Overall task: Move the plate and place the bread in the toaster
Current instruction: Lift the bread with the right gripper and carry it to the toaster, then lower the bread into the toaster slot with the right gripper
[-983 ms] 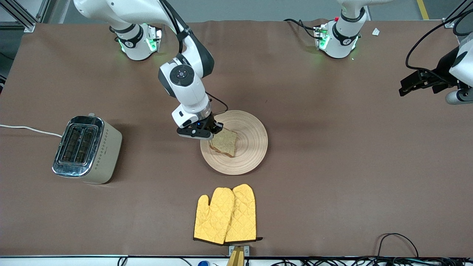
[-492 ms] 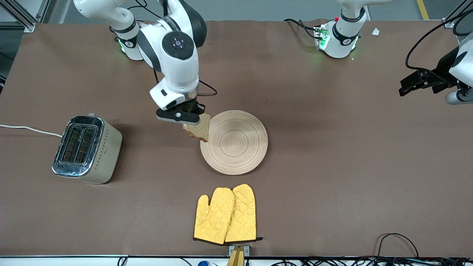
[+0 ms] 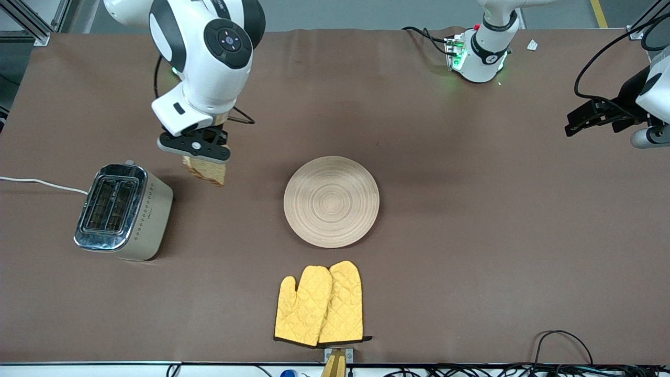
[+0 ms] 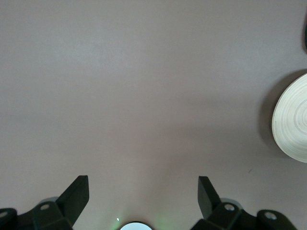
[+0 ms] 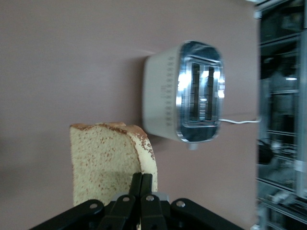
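Since half a second ago the right gripper [image 3: 194, 149] has carried the bread [image 3: 205, 170] off the rim of the plate [image 3: 331, 201] and now hangs over bare table between the plate and the toaster [image 3: 124, 211], close to the toaster's end nearest the robots. A second ago the slice was already in its grip over the plate. The fingers are pinched onto one edge of the slice, which hangs below them, a tan, speckled crumb with a darker crust, rounded along one edge in the right wrist view [image 5: 111, 163].

The plate is bare now: round, pale wood, turned with concentric grooves, lying mid-table. The toaster is a cream box with rounded corners, rows of dots on its side, a mirror-bright chrome top with two slots, and a white cord [image 3: 42, 184] trailing toward the table edge; its slots look empty, though glare makes that hard to confirm.

A pair of quilted yellow oven mitts [image 3: 319, 305] lies nearer the front camera than the plate. The left gripper [image 4: 139, 199] waits, fingers spread wide, over bare brown tabletop [image 3: 471, 220] at its own arm's end.
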{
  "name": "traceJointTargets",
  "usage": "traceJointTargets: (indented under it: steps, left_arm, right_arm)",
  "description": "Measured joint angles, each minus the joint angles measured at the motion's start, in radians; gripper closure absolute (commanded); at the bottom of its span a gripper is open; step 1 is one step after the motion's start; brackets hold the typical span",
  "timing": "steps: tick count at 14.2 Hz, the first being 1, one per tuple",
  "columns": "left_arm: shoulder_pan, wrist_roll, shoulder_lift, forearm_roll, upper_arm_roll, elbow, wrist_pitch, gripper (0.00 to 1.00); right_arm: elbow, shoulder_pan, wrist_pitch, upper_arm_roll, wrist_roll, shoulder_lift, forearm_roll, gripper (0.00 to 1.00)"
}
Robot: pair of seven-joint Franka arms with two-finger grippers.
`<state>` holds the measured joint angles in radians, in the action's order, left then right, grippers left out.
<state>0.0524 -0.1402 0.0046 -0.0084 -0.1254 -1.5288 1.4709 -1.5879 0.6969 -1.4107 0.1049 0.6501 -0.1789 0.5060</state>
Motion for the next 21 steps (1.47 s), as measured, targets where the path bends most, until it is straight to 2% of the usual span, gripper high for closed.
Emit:
traceJointTargets:
  steps: [5,10,14,21]
  left_arm:
    - [-0.001,0.000,0.000,0.000,-0.002,0.000,0.000,0.00]
    - [-0.001,0.000,0.000,0.000,-0.005,0.000,0.000,0.00]
    - [-0.003,0.000,0.000,0.000,-0.007,-0.001,0.000,0.00]
    - [-0.006,0.000,0.001,0.000,-0.008,-0.003,0.005,0.00]
  right_arm:
    - [-0.008,-0.009,0.101,0.000,-0.024,-0.012,0.203,1.00]
    - [-0.036,-0.060,0.096,0.001,-0.029,-0.068,0.380,1.00]
    - [-0.040,-0.131,0.024,0.001,-0.029,-0.135,0.438,1.00]
    - [-0.043,-0.240,-0.072,0.002,-0.030,-0.191,0.502,1.00]
